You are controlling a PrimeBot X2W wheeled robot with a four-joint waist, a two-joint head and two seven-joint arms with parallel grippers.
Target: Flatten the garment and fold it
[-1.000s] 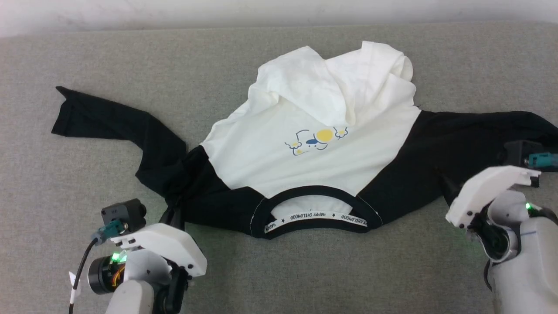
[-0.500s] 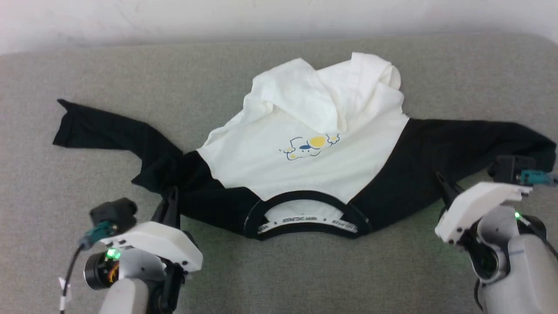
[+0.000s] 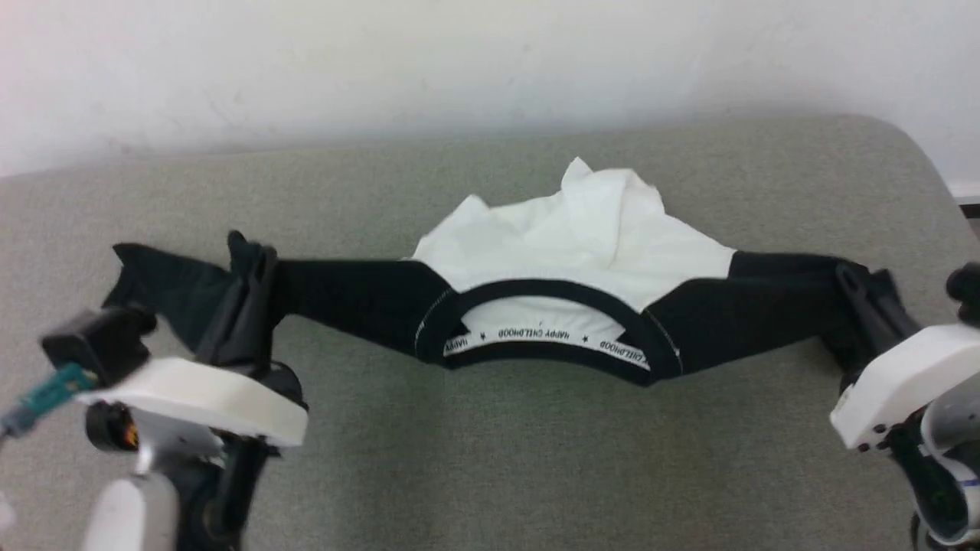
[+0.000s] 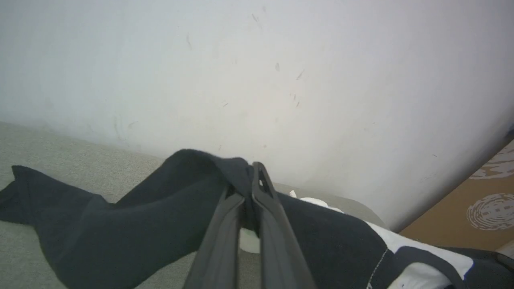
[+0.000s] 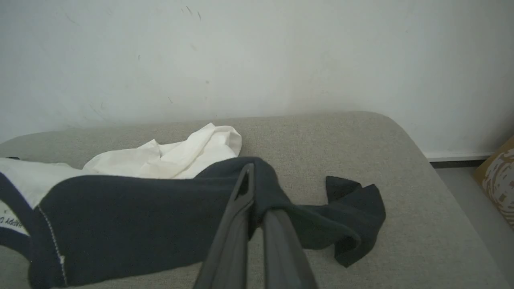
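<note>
jaws clamped on garment [image 5: 120, 216] sleeve, grey cushion [image 5: 361, 136]

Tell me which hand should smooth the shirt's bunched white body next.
Right, probably. Both hands are shut on the soft white black-sleeved shirt, but its bunched body peaks right of the black collar's middle, nearer the right hand than the left hand; it must let go first.
</note>
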